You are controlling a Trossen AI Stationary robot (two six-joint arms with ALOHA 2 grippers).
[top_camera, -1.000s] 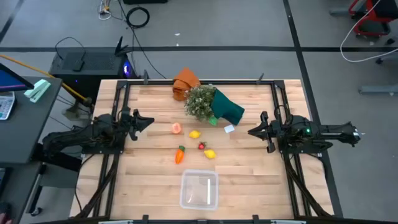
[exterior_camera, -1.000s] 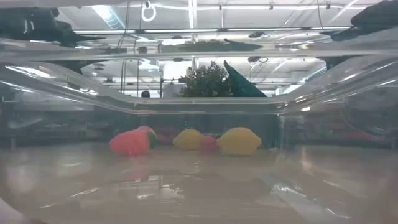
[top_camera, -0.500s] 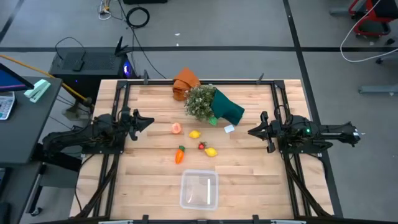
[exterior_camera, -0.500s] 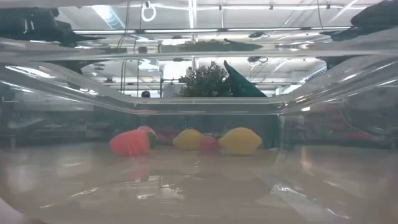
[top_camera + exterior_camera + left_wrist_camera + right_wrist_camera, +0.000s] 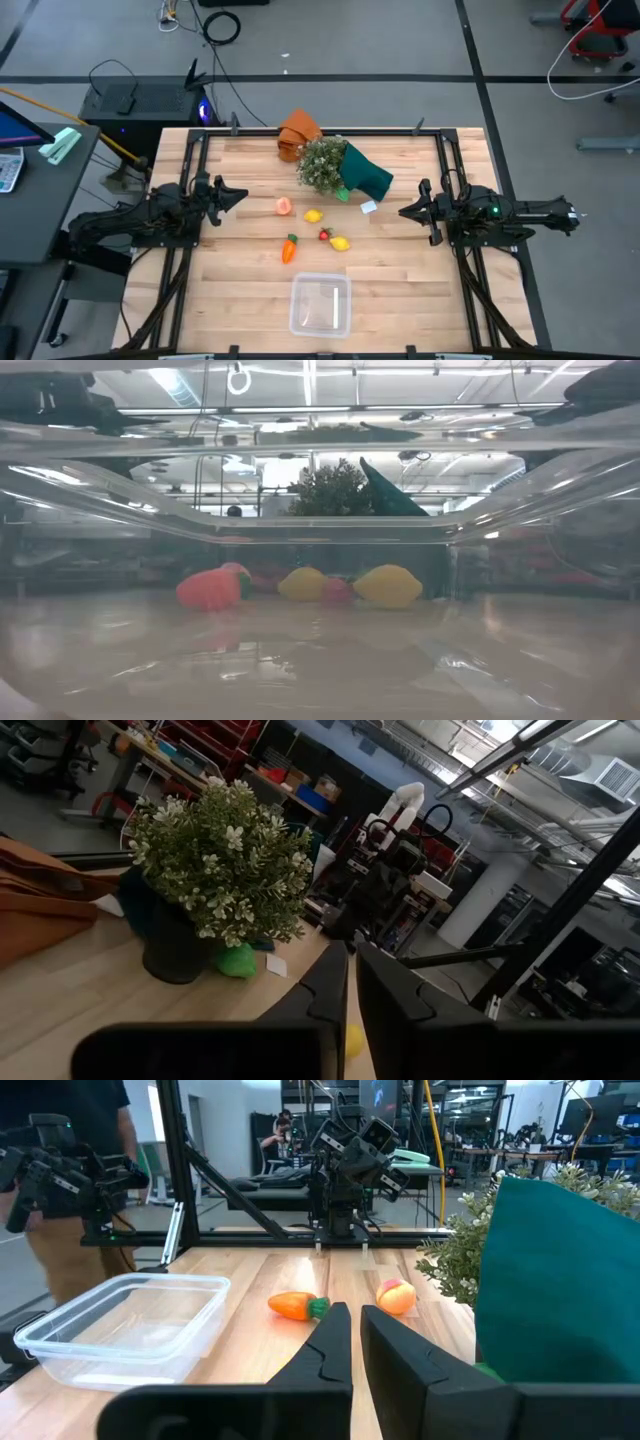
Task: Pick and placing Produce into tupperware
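Produce: a peach (image 5: 284, 206), two lemons (image 5: 314, 215) (image 5: 339, 243), a small red berry (image 5: 324, 235) and a carrot (image 5: 290, 249) lie loose in a cluster at mid-worktop (image 5: 400, 290), none touching the container.
Container: the clear tupperware (image 5: 320, 304) sits empty near the front edge, just in front of the cluster; the carrot and the nearer lemon lie closest to it.
Step in hand: apparently the very start, with nothing picked and nothing placed.
Left gripper (image 5: 232, 195): parked at the left side of the worktop, jaws pressed together and empty; the peach is the nearest piece, yet well apart from it.
Right gripper (image 5: 408, 211): parked at the right side, jaws likewise closed and empty, well apart from the lemons.
Next move: by the look of it, one arm must spread its jaws, reach in over a chosen piece and descend around it.
Surroundings: a bushy plant (image 5: 322, 163) in teal wrap (image 5: 367, 172) and an orange cloth (image 5: 297, 131) lie at the back of the worktop.
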